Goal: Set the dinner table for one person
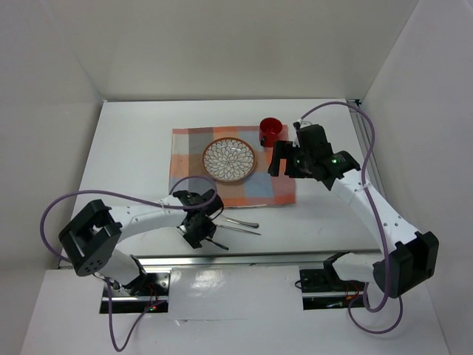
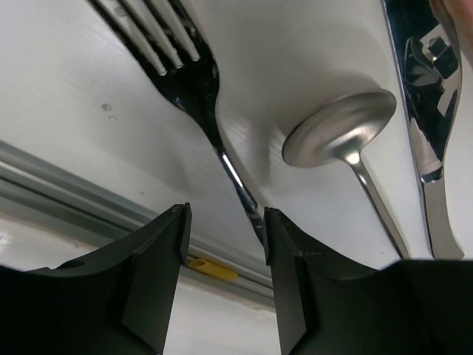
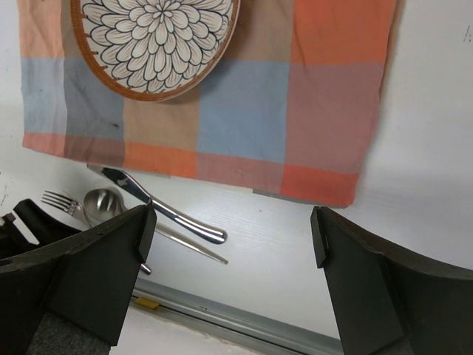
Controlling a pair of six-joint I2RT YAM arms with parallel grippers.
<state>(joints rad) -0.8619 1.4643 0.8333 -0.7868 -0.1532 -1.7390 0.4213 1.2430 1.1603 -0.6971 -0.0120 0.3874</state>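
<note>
The white dinner table (image 1: pixel 133 148) bears a checkered placemat (image 1: pixel 275 189) with a flower-patterned plate (image 1: pixel 229 160) on it. A red cup (image 1: pixel 270 132) stands at the placemat's far right corner. A fork (image 2: pixel 188 81), a spoon (image 2: pixel 336 133) and a knife (image 2: pixel 427 163) lie on the table in front of the placemat. My left gripper (image 2: pixel 225 222) is open low over the fork's handle, which runs beside its right finger (image 2: pixel 295 281). My right gripper (image 3: pixel 229 229) is open and empty above the placemat's (image 3: pixel 244 111) right side, near the cup.
A metal rail (image 1: pixel 244 259) runs along the table's near edge, just in front of the cutlery (image 1: pixel 240 224). White walls close in the back and both sides. In the right wrist view the plate (image 3: pixel 155 37), the knife (image 3: pixel 166 213) and the rail (image 3: pixel 244 325) show.
</note>
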